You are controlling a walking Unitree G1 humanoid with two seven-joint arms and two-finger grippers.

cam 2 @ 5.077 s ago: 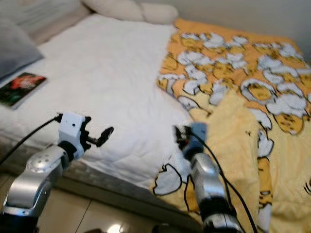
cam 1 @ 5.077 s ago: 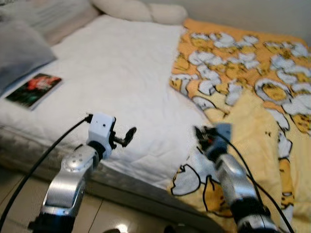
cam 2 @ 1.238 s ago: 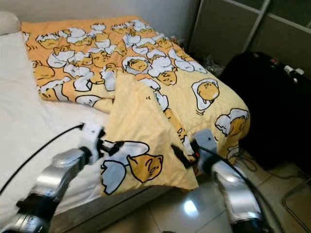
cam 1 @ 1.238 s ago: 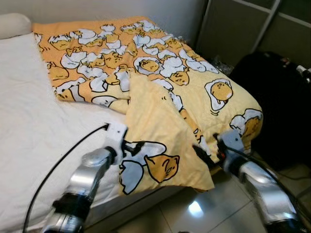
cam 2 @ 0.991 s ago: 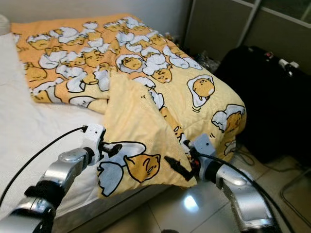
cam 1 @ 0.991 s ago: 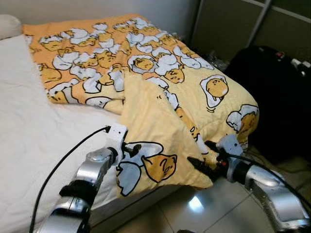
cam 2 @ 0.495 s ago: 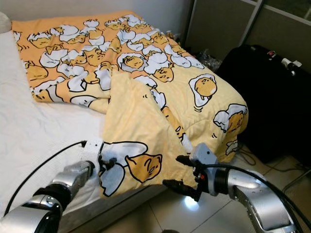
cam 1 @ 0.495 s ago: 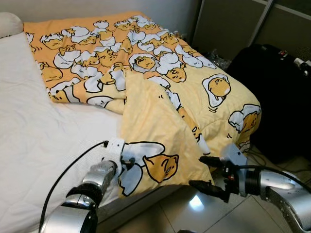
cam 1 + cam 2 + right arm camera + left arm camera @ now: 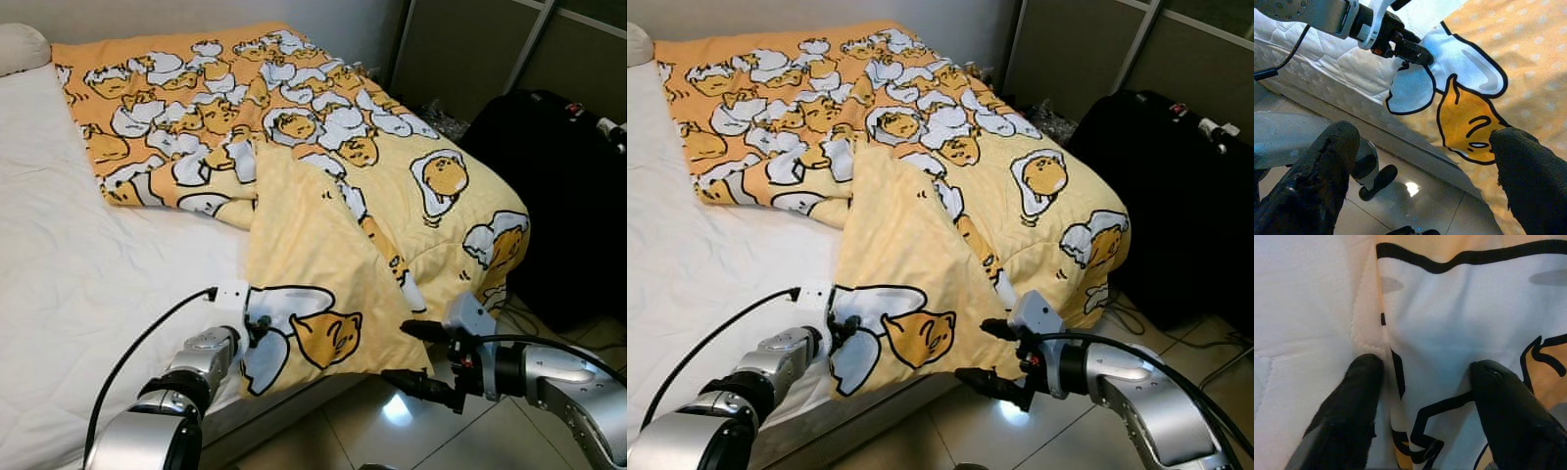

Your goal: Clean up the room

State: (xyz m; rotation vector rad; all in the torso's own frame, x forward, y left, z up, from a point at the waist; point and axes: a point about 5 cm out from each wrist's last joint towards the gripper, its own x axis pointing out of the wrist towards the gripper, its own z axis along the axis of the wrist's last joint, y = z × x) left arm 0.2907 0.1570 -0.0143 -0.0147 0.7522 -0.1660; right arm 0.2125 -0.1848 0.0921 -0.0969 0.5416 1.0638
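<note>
**Both tools at the folded corner of the blanket**

Left eye view: a yellow blanket (image 9: 323, 166) printed with egg cartoons covers the right half of the bed (image 9: 88, 294), from about 12 o'clock down to 5 o'clock. One corner is folded back, pale side up, and hangs over the near edge of the mattress. The left tool (image 9: 257, 330) sits at 7 o'clock, at the left edge of that hanging flap, against a white-and-orange egg print. The right tool (image 9: 416, 354) is at 5 o'clock, just below the flap's lower right corner, fingers spread wide with the cloth's edge loose between them. A black bag (image 9: 563, 196) stands on the floor at 3 o'clock, and a pillow (image 9: 20, 47) lies at 10 o'clock.

Right eye view: the same layout; the shiny tiled floor (image 9: 1019, 441) shows a bright glare spot below the right tool.

Left wrist view: the two black fingers (image 9: 1347, 416) stand apart, pressed onto the cloth either side of the blanket's edge, where it meets the white quilted sheet (image 9: 1298, 308). They are not closed on it.

Right wrist view: the right tool's fingers are wide apart, framing the hanging corner with its egg print, and the left tool touches the cloth beyond
</note>
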